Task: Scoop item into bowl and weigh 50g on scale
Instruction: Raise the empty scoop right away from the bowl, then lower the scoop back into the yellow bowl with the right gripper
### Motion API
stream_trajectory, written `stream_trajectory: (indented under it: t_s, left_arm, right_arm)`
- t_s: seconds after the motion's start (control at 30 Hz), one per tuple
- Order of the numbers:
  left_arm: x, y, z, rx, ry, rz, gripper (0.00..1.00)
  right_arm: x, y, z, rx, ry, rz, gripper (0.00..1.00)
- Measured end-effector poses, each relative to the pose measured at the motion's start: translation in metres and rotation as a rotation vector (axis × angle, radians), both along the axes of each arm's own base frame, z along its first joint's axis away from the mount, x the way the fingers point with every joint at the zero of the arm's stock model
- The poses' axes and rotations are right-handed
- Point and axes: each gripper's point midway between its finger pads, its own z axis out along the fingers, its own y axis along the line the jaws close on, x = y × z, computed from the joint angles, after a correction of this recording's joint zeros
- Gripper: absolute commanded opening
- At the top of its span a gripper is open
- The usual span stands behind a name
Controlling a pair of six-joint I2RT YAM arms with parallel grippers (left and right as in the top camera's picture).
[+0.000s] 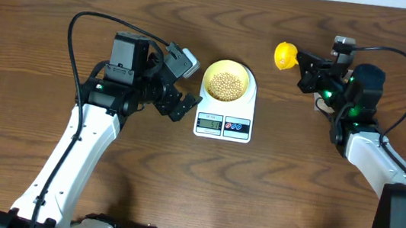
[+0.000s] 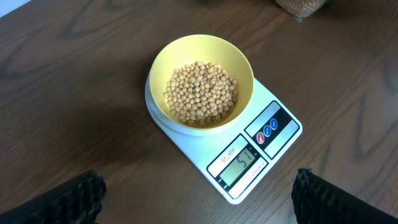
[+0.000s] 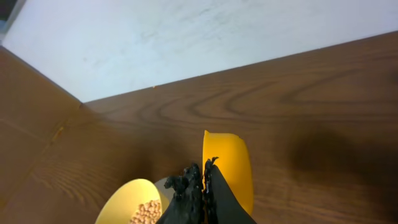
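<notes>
My left jaws hang spread before the scale, bowl and beans; my right jaws pinch the scoop, best kept level and clear.

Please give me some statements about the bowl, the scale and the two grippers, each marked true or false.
1. The bowl stands on the scale. True.
2. The bowl is empty. False: it holds beans.
3. The left gripper grips the bowl. False: it is open beside the scale, holding nothing.
4. The right gripper is shut on the yellow scoop. True.
5. The yellow scoop is over the bowl. False: it is held off to the scale's right side.
</notes>
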Motion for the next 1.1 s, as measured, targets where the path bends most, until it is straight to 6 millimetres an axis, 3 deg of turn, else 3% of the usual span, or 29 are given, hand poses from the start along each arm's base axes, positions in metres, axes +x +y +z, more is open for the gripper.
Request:
stream_trajectory:
  t_s: [0.3,0.73,0.87,1.1]
  left_arm:
    - [0.000,0.000,0.000,0.000,0.000,0.000,0.98]
    - [0.000,0.000,0.000,0.000,0.000,0.000,0.98]
    - [0.000,0.000,0.000,0.000,0.000,0.000,0.98]
    - [0.000,0.000,0.000,0.000,0.000,0.000,0.98]
  right_arm:
    - [-0.007,0.026,0.017,0.027,-0.066,0.098,0.01]
    - [-0.046,0.115,0.016,-0.077,-0.162,0.346,0.01]
    - [-0.052,0.123,0.008,-0.131,-0.172,0.377,0.01]
    - [-0.054,0.121,-0.008,-0.224,-0.168,0.389,0.01]
